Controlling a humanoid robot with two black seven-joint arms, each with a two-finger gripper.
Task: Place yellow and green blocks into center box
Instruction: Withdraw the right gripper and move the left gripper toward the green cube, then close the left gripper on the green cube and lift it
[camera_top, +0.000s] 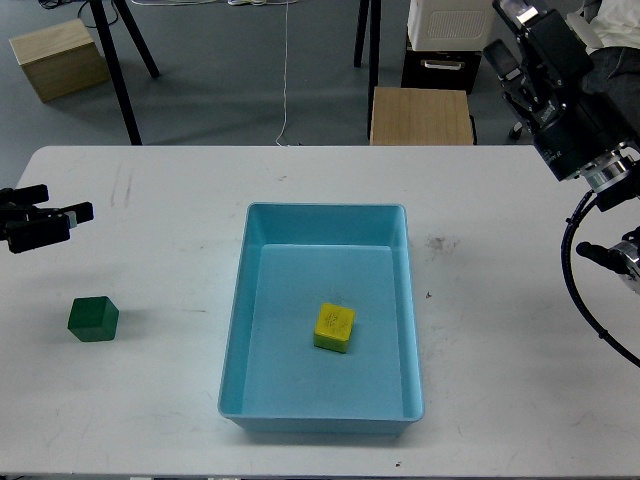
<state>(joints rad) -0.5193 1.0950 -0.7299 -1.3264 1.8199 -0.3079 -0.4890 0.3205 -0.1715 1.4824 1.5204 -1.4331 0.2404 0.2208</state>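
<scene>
1. Blocks first: the yellow block (334, 327) lies flat on the floor of the center box (232, 370), a little right of its middle and clear of every wall, so we judge that half of the task done.
2. The green block (93, 319) sits alone on the bench (520, 330), well left of the box and toward the near side, upright, with open space on all sides for a grasp from above.
3. Our left claw (68, 212) hovers beyond the green block, at the left edge of the view, empty, its two dark fingers held slightly apart. We judge it is placed there because it is the arm nearest the remaining block.
4. Our right arm is raised at the far right, away from the box. We cannot pick out its claw among the dark parts, so we cannot tell whether it is wide or narrow.
5. Off the bench, tan wooden boxes (421, 115) stand on the floor and play no part.
</scene>
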